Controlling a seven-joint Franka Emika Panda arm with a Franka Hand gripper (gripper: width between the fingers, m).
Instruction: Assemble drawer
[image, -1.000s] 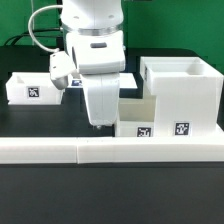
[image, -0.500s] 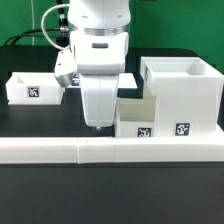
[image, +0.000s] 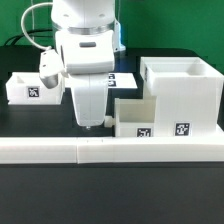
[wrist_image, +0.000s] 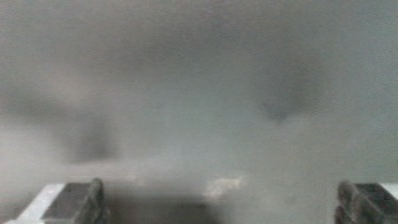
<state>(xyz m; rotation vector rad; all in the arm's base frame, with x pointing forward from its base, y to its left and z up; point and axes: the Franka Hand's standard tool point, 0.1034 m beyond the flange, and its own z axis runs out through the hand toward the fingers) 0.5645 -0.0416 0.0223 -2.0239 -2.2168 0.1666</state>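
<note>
The tall white drawer housing (image: 185, 85) stands at the exterior view's right. A white tray (image: 135, 115) with one tag on its front sits low against it; I cannot tell how far it is inside. A second tagged tray (image: 28, 88) stands apart at the left. My gripper (image: 90, 122) hangs low over the table between the two trays, just left of the near tray and not touching it. In the wrist view my gripper (wrist_image: 221, 198) has its fingers (wrist_image: 71, 202) wide apart over a blurred grey surface, with nothing between them. It is open and empty.
A long low white L-shaped bar (image: 110, 150) runs across the front, close below the gripper. The marker board (image: 124, 79) lies behind the arm. Black table surface (image: 40, 120) lies between the left tray and the gripper.
The gripper has moved to the exterior view's left, away from the tray by the housing. The trays and housing have not moved.
</note>
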